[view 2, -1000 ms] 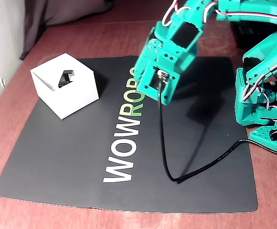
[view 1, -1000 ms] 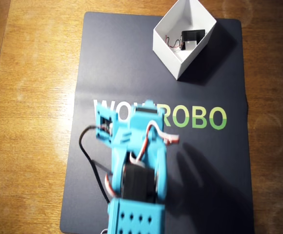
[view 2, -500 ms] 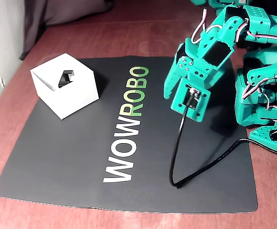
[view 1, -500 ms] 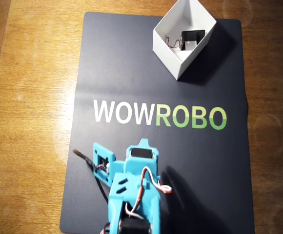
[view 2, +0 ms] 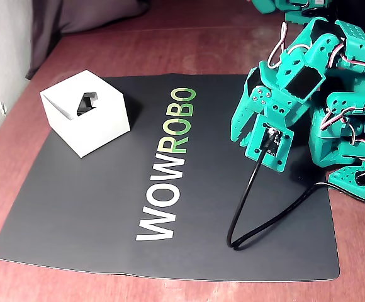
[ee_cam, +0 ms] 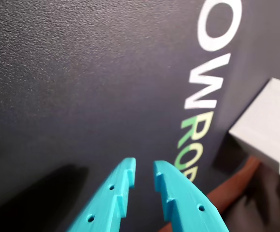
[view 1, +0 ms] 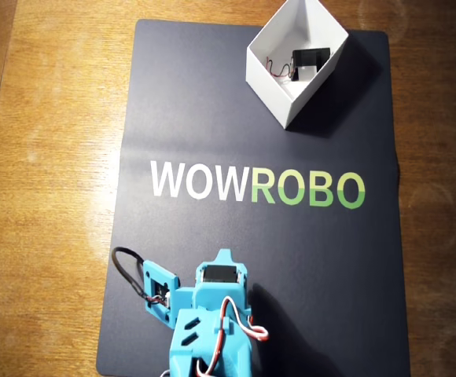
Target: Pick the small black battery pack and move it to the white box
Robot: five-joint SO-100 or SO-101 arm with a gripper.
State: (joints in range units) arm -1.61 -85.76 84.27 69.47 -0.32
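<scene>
The small black battery pack (view 1: 310,59) lies inside the white box (view 1: 269,81) at the mat's far right corner in the overhead view, its thin wires curled beside it. From the fixed view only a dark corner of the pack (view 2: 85,102) shows over the box wall (view 2: 94,129). My teal gripper (ee_cam: 143,164) hovers over bare mat, far from the box (ee_cam: 270,126). Its fingers are nearly together, with only a thin slit between them and nothing in it.
A dark mat (view 1: 212,102) printed WOWROBO covers the wooden table (view 1: 47,157). A black cable (view 2: 244,204) loops from the wrist camera down onto the mat. The arm's teal base (view 2: 349,145) stands at the right edge in the fixed view.
The arm has drawn back from the middle of the mat toward its base, away from the box. The battery pack has stayed inside the box.
</scene>
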